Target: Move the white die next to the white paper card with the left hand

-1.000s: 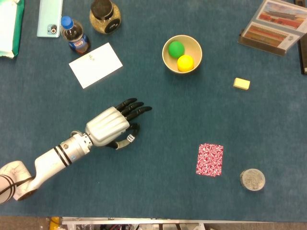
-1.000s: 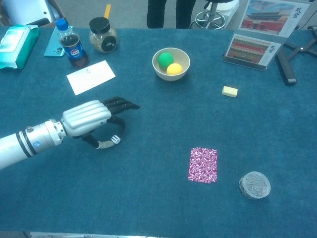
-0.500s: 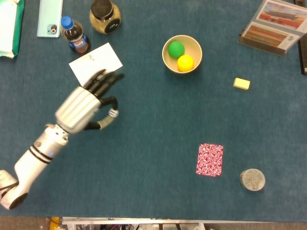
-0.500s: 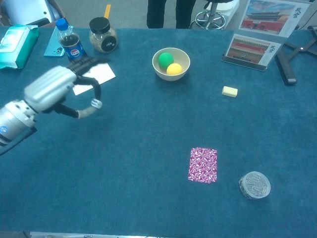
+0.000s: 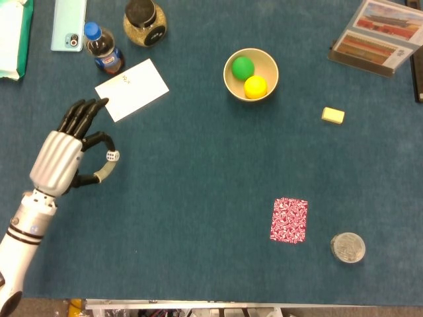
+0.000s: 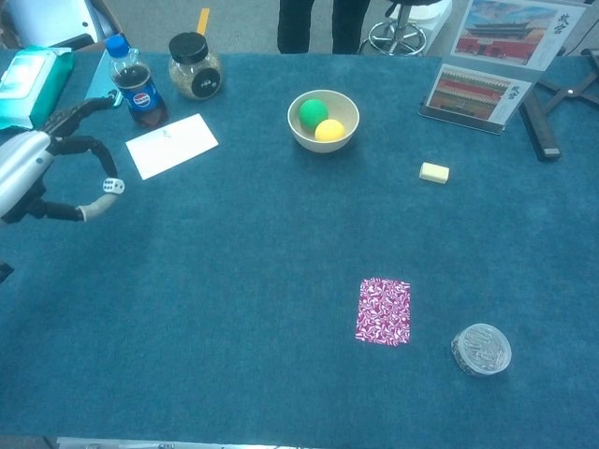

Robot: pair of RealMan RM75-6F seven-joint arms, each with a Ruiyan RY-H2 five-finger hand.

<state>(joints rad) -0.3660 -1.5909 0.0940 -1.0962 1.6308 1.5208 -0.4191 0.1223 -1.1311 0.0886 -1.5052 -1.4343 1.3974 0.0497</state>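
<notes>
The white die [image 5: 113, 156] [image 6: 112, 186] is pinched between the thumb and a finger of my left hand [image 5: 66, 149] [image 6: 42, 168], above the cloth. The hand is at the table's left side, its other fingers stretched toward the white paper card [image 5: 131, 90] [image 6: 171, 145]. The card lies flat just up and to the right of the hand, and the die is a short way below the card's near left corner. My right hand shows in neither view.
A cola bottle [image 5: 103, 49], a jar [image 5: 145, 22] and a phone [image 5: 69, 24] stand behind the card. A bowl [image 5: 234, 86] with a green and a yellow ball, a yellow block [image 5: 333, 115], a red patterned card [image 5: 289, 220] and a round tin [image 5: 347, 247] lie to the right.
My left hand has lifted the die off the cloth and carried it left and back, from mid-table to just below the white card's left corner.
</notes>
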